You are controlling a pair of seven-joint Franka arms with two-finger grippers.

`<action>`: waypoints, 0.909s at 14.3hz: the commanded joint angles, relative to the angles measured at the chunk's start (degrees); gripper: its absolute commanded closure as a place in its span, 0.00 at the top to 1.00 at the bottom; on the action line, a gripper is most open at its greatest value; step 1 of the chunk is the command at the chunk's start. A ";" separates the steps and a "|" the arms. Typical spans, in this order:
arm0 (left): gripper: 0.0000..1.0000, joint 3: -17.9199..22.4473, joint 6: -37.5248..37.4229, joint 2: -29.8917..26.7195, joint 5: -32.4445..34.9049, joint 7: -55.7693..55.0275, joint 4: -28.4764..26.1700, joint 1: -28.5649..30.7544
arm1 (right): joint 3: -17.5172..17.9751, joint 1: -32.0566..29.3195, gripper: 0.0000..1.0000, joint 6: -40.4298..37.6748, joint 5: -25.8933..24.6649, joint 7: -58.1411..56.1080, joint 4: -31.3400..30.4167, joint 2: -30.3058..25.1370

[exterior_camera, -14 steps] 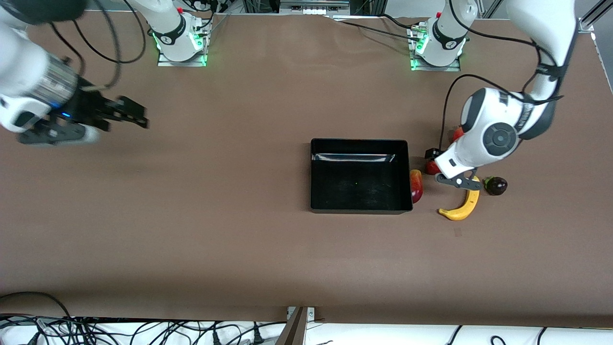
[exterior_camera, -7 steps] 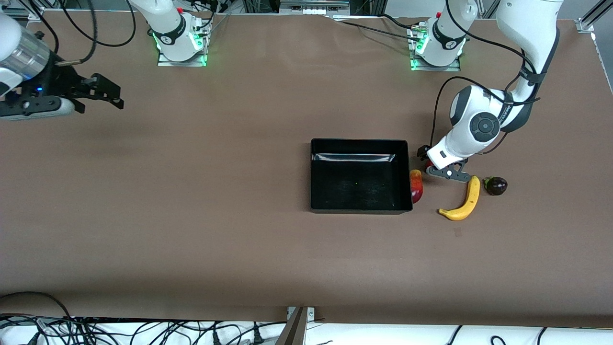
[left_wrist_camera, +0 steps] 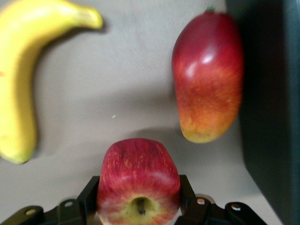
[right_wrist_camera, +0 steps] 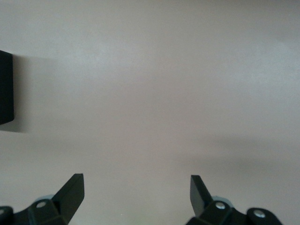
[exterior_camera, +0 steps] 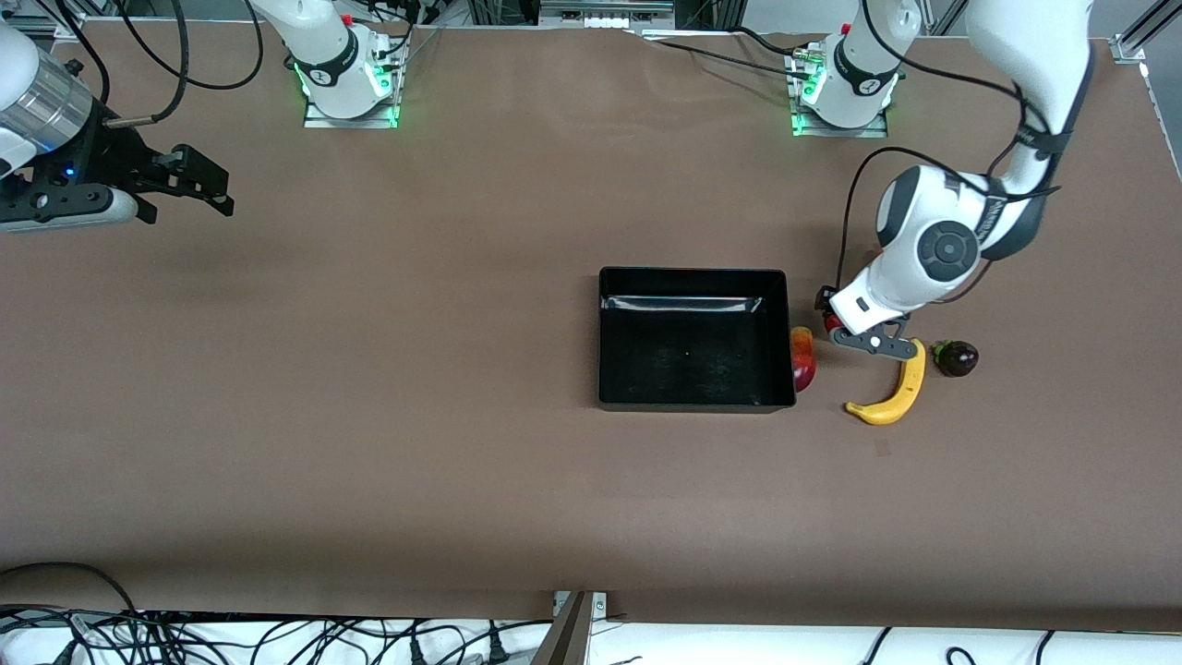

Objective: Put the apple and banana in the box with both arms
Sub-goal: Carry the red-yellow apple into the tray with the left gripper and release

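Setting: robotics laboratory. Evidence: two white Franka arms (exterior_camera: 951, 245) bolted on metal base plates (exterior_camera: 349, 111) with green indicator lights; one wide brown-covered table (exterior_camera: 369, 416); aluminium framing (exterior_camera: 605, 11) along the base end; loose black cables (exterior_camera: 231, 637) along the camera-side edge.

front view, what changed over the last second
The right end effector, open, swung out toward the right arm's end of the table and now waits there. The left end effector came down onto the apple and is shut on it. The banana, mango and box stayed put.
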 commanded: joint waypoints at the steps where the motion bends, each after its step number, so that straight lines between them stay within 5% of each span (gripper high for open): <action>1: 0.00 -3.34 -15.41 0.60 0.21 -2.40 13.03 -0.52 | 0.88 -1.17 1.00 -0.90 -1.98 -0.22 1.55 0.54; 5: 0.00 -12.74 -15.64 5.78 -0.68 -23.02 15.88 -2.27 | 0.97 -0.91 1.00 -1.34 -3.66 0.04 2.07 0.90; 11: 0.02 -13.20 -9.04 14.40 -0.07 -29.22 15.97 -5.36 | 0.88 -1.35 1.00 -1.52 -3.83 0.04 2.16 1.07; 13: 0.09 -13.11 -9.03 15.37 -0.07 -29.13 16.05 -5.45 | 0.88 -1.35 1.00 -1.52 -3.83 0.05 2.16 1.07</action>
